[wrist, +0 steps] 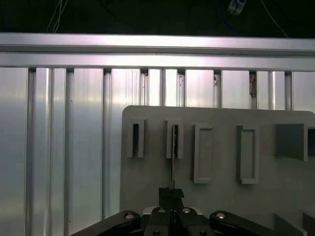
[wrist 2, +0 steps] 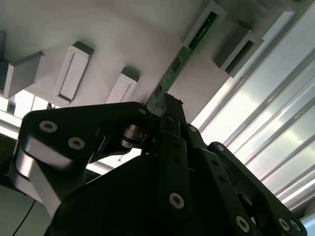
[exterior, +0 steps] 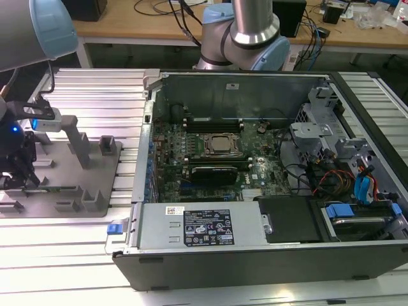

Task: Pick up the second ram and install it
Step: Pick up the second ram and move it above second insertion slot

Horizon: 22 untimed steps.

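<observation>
Pinching the second ram (wrist 2: 177, 66), jaws sit over grey fixture plate (wrist: 221, 118) on ribbed table (wrist: 74, 147).

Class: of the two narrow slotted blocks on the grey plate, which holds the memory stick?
The slotted block in line with the gripper: the memory stick runs from its slot into the shut jaws. The neighbour has an empty slot.

Computer case (exterior: 255, 268) beside fixture plate (exterior: 60, 173)
</observation>
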{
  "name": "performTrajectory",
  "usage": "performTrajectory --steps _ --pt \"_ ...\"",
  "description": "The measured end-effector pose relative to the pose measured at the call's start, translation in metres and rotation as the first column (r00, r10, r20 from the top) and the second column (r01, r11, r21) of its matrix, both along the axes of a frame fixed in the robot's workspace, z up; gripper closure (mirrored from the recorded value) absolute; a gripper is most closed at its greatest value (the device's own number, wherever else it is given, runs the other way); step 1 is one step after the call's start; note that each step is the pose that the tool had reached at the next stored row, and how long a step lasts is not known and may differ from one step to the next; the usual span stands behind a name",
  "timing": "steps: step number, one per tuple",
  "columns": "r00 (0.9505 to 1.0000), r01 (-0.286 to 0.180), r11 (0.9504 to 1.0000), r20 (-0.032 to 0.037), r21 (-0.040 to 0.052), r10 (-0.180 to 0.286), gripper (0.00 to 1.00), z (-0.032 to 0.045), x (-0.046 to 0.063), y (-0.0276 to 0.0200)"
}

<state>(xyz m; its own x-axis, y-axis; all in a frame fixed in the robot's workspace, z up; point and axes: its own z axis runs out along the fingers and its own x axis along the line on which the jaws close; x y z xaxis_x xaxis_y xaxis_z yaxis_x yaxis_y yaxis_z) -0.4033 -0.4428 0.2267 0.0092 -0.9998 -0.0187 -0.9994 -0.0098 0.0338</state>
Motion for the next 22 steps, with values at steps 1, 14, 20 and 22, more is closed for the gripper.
performTrajectory --steps 1,14,20,22 --pt "1.0 0.0 1.0 0.0 0.0 0.0 0.92 0.0 0.0 0.0" --pt "0.9976 -0.07 0.9976 0.0002 0.0002 0.07 0.66 -0.0062 0.0 0.0004" --pt "0.9989 -0.047 0.9989 0.0 0.0001 0.047 0.66 -0.0171 -0.002 0.0038" --pt "0.9989 -0.046 0.9989 -0.0003 -0.0001 0.046 0.66 -0.0174 -0.002 0.0043"
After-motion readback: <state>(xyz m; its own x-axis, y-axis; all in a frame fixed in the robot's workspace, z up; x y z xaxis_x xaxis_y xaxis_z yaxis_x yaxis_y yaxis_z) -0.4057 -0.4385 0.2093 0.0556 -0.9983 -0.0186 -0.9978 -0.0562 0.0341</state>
